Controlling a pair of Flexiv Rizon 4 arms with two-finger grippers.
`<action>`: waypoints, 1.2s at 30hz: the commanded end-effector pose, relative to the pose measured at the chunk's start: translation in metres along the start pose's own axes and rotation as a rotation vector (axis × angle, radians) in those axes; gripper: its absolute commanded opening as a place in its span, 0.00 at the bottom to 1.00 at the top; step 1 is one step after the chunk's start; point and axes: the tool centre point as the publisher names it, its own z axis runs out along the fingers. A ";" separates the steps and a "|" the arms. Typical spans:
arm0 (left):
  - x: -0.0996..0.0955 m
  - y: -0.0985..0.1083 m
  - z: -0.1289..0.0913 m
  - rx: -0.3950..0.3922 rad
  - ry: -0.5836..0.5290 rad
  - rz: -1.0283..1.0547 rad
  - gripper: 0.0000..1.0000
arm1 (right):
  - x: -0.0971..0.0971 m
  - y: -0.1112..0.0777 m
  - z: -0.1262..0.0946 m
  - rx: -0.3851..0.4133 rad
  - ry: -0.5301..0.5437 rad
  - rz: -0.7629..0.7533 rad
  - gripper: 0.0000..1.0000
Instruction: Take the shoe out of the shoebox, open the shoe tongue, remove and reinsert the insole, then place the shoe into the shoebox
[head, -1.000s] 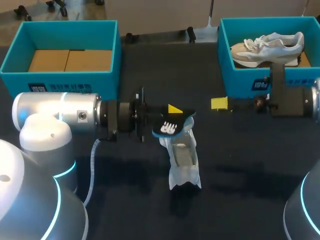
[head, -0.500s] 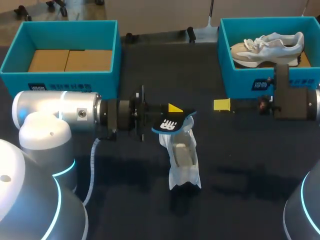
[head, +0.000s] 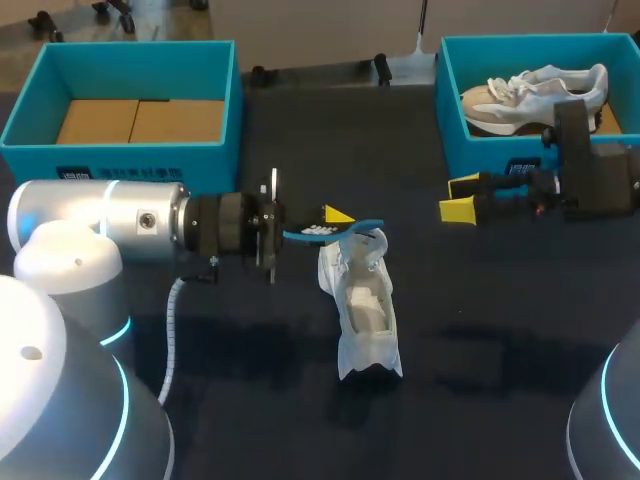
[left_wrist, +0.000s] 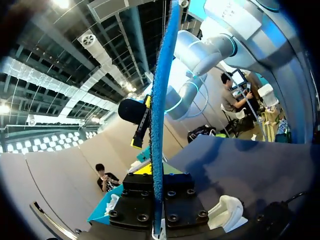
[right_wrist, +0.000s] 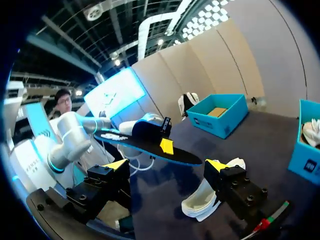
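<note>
The left gripper (head: 336, 221) is clamping the blue insole (head: 330, 231) between its two fingers, which are pressing on the insole's flat faces from both sides. In the head view the insole is showing as a thin strip held almost edge-on. One end is sitting in the gripper. The other end is reaching over the upper end of the white shoe (head: 365, 315). Whether that end is touching the shoe cannot be told.

In the left wrist view the insole (left_wrist: 159, 125) is running straight out from between the finger blocks of the left gripper (left_wrist: 158, 172), and the shoe (left_wrist: 227, 212) is lying on the table beside and below the gripper.

The shoe is lying on the dark table (head: 480, 340) near its middle, opening upward, outside both boxes.

The right gripper (head: 458, 197) is hovering just in front of the right shoebox (head: 480, 165), with its fingers standing apart and nothing between them. It is pointing toward the insole and is well apart from it. In the right wrist view the right gripper (right_wrist: 167, 167) is facing the insole (right_wrist: 150, 147) ahead of its spread fingers. The shoe (right_wrist: 205, 197) is lying under that insole's free end.

A second shoe (head: 535, 95) is lying inside the right shoebox. The left shoebox (head: 120, 158) is standing at the table's far left.
</note>
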 end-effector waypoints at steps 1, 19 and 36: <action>0.002 -0.009 -0.011 0.007 -0.007 -0.025 0.00 | -0.010 0.008 0.002 0.135 0.067 -0.206 1.00; 0.000 -0.025 -0.021 0.007 -0.002 -0.118 0.00 | -0.022 -0.008 -0.005 0.164 -0.063 -0.476 1.00; 0.033 -0.020 -0.015 0.049 -0.050 -0.180 0.00 | -0.046 -0.058 -0.002 0.320 -0.146 -0.794 1.00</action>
